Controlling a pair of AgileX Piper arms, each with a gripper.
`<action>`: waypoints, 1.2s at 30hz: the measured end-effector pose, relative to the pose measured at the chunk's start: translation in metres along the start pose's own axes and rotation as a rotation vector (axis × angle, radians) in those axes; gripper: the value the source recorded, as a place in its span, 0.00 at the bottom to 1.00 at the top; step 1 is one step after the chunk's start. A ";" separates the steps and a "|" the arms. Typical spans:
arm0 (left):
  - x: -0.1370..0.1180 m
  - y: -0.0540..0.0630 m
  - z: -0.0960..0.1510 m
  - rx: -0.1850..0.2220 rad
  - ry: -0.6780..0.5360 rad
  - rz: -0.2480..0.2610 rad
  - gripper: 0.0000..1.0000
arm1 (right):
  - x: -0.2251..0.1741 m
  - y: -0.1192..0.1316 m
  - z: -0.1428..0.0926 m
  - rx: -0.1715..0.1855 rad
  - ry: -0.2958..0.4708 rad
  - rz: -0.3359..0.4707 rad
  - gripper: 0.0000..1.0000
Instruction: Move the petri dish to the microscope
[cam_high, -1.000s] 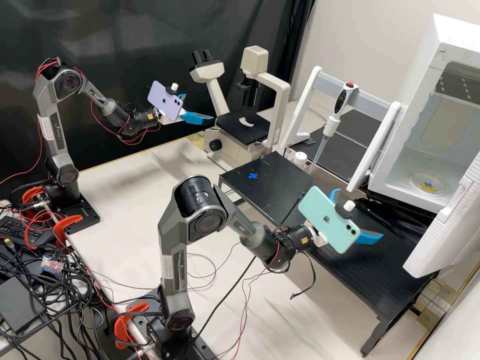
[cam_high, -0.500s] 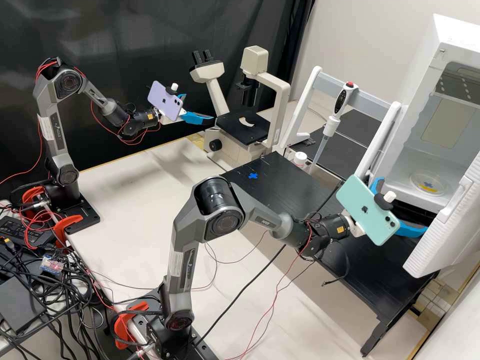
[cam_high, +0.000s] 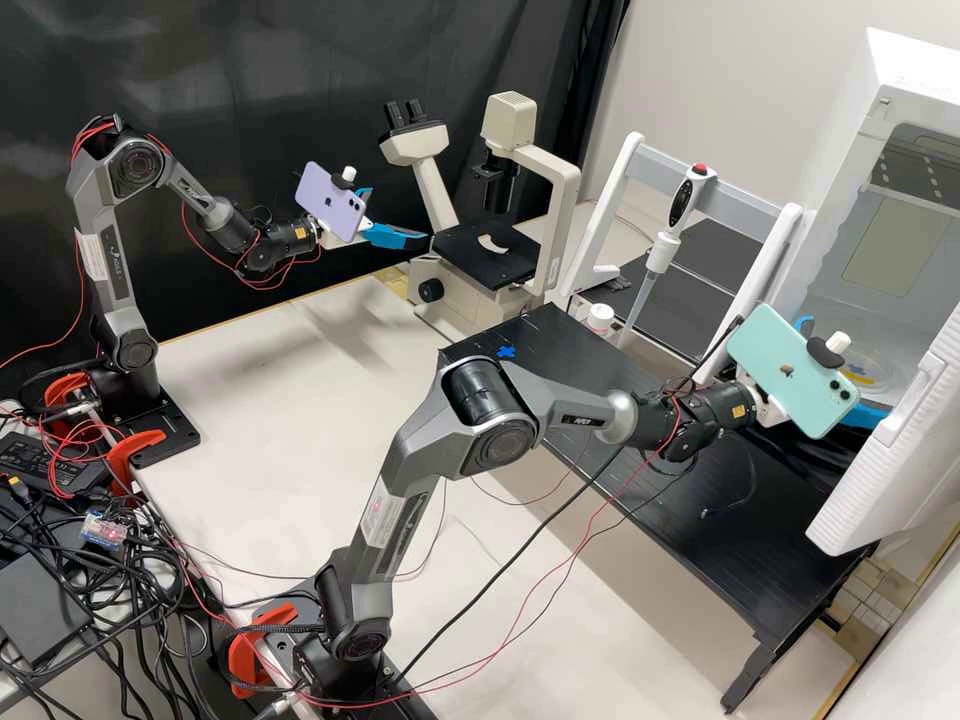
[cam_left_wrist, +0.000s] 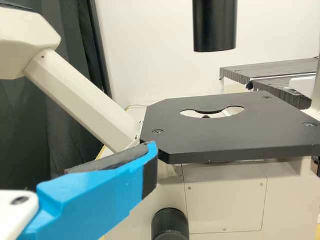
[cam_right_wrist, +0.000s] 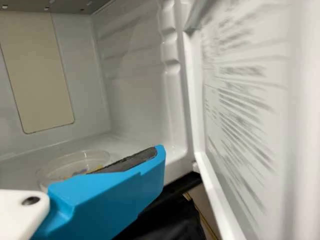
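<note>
Black bench (cam_high: 740, 530) lies below your right gripper (cam_high: 851, 368) | your pincer is spread | petri dish (cam_right_wrist: 60, 171) sits just ahead, inside white chamber (cam_right_wrist: 135, 95); likely light, stiff, slippery, brittle: pinch its side walls gently | microscope (cam_high: 555, 215) stands well apart

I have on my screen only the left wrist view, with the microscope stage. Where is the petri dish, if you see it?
Observer: The petri dish lies on the floor of the white chamber, whose door stands open.

Operator: Thank you. And the right claw, is it already closed on the dish?

Observer: No, the right claw is at the chamber's opening with its fingers apart.

Operator: Is something standing between chamber and microscope?

Observer: Yes, a pipette hangs on a white frame between them.
</note>
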 end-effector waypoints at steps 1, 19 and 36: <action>0.000 0.000 0.000 0.000 0.000 0.000 1.00 | 0.007 -0.003 -0.003 0.001 -0.001 -0.010 1.00; 0.000 0.000 0.000 0.000 -0.001 0.005 1.00 | 0.073 -0.044 0.019 -0.086 -0.098 -0.125 1.00; 0.000 0.000 0.000 0.000 -0.001 0.005 1.00 | 0.083 -0.061 0.030 -0.194 -0.086 -0.102 1.00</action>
